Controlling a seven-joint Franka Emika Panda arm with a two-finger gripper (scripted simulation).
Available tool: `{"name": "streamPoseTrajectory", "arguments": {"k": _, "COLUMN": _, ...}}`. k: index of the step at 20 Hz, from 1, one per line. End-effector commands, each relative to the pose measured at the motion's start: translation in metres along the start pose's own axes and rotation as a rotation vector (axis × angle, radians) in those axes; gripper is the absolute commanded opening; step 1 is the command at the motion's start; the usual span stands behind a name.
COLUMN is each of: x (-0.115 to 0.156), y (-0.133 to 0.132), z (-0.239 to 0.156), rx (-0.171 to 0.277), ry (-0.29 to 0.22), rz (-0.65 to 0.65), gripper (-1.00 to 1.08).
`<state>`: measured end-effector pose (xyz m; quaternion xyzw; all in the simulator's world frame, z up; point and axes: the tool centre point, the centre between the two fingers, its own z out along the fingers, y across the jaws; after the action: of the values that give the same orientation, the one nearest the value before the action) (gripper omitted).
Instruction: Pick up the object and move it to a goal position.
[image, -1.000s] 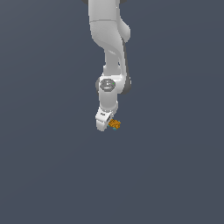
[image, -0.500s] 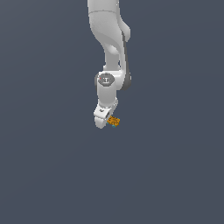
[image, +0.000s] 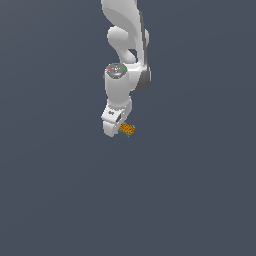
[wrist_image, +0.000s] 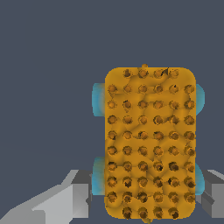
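- One small orange-yellow object (image: 127, 129) seen at the tip of the white gripper (image: 119, 131), on the side toward the exterior view's right, touching it or almost touching it.
- Hangs below the white arm (image: 126, 55), which comes down from the top edge of the exterior view.
- In the wrist view, fills the middle as the same object (wrist_image: 150, 142): an oblong orange-yellow plate with rounded corners, covered with rows of dark dots.
- Four teal-blue bits (wrist_image: 98, 99) showing from under its long sides, two on each side.
- Grey fingers (wrist_image: 72, 199) visible on both sides of the near end of the object, one on each side, with the gripper (wrist_image: 146, 197) around that end.
- Cannot tell surely from these views if the pads press on the object; the fingers look close against the teal bits, so probably clenched on it, but not certain.
- No desk edge or corner visible in either view; only an even dark grey-blue background (image: 200, 190) all around.
- Plenty of open room on all sides of the gripper and the object in the exterior view, toward the left, the right and below.
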<state>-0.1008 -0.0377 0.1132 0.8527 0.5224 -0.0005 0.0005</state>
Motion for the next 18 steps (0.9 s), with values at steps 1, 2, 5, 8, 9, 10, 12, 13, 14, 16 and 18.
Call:
{"name": "streamPoseTrajectory", "arguments": {"k": 1, "x": -0.005, "y": 0.0, "z": -0.025, "rx": -0.001, "ry": 0.001, "rz": -0.001, "gripper": -1.0}}
{"name": "streamPoseTrajectory", "arguments": {"k": 2, "x": -0.007, "y": 0.0, "z": -0.035, "rx": 0.0, "ry": 0.001, "rz": -0.001, "gripper": -1.0}}
{"name": "streamPoseTrajectory", "arguments": {"k": 5, "x": -0.013, "y": -0.001, "z": -0.067, "rx": 0.0, "ry": 0.003, "rz": -0.001, "gripper": -1.0}}
{"name": "streamPoseTrajectory", "arguments": {"k": 8, "x": -0.02, "y": -0.001, "z": -0.098, "rx": 0.0, "ry": 0.004, "rz": -0.002, "gripper": -1.0}}
{"name": "streamPoseTrajectory", "arguments": {"k": 9, "x": -0.022, "y": -0.001, "z": -0.108, "rx": 0.0, "ry": 0.004, "rz": -0.002, "gripper": -1.0}}
{"name": "streamPoseTrajectory", "arguments": {"k": 10, "x": -0.024, "y": -0.001, "z": -0.118, "rx": 0.001, "ry": 0.004, "rz": -0.002, "gripper": -1.0}}
{"name": "streamPoseTrajectory", "arguments": {"k": 12, "x": -0.028, "y": -0.001, "z": -0.138, "rx": 0.001, "ry": 0.005, "rz": -0.002, "gripper": -1.0}}
{"name": "streamPoseTrajectory", "arguments": {"k": 13, "x": -0.03, "y": -0.001, "z": -0.148, "rx": 0.001, "ry": 0.005, "rz": -0.002, "gripper": -1.0}}
{"name": "streamPoseTrajectory", "arguments": {"k": 14, "x": -0.032, "y": -0.001, "z": -0.158, "rx": 0.001, "ry": 0.005, "rz": -0.002, "gripper": -1.0}}
{"name": "streamPoseTrajectory", "arguments": {"k": 16, "x": -0.036, "y": -0.001, "z": -0.178, "rx": 0.001, "ry": 0.005, "rz": -0.002, "gripper": -1.0}}
{"name": "streamPoseTrajectory", "arguments": {"k": 18, "x": -0.04, "y": -0.001, "z": -0.198, "rx": 0.001, "ry": 0.005, "rz": -0.002, "gripper": -1.0}}
